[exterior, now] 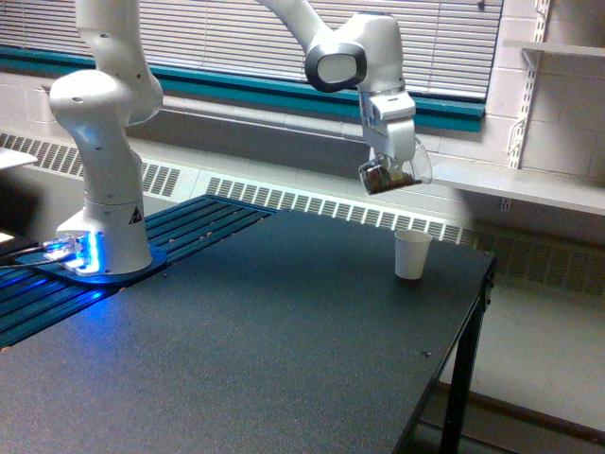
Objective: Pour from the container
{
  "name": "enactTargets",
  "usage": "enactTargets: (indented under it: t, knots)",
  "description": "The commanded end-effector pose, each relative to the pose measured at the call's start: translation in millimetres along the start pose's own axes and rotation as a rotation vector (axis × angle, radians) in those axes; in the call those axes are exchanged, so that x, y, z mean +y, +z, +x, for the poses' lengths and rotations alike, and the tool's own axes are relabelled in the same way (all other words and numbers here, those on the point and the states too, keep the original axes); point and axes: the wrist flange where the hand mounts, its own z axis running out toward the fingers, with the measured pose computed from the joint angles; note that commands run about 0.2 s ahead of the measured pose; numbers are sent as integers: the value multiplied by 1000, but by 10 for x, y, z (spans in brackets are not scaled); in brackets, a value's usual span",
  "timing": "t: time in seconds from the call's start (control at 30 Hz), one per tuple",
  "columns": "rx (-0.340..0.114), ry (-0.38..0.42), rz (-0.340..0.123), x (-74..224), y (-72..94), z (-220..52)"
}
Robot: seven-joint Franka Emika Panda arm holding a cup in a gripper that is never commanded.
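The gripper (390,170) pinched the tilted clear cup (393,174) of brown bits, hanging at eleven o'clock above the paper cup (411,253) on the table (265,340).

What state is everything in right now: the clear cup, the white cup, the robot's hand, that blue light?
Clear cup: held in the air, tilted, brown bits inside.
White paper cup: upright on the table, open top, contents not visible.
Gripper: jaws shut on the clear cup.
Light at the robot's base: glowing blue.
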Motion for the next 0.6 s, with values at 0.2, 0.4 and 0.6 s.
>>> enactTargets:
  t: [0.2,0.4,0.6]
  knots:
    - [-45,-47,-28,-123,161,-162]
    - [-67,-68,-55,-124,269,-255]
    - [-92,-80,-75,-128,372,-323]
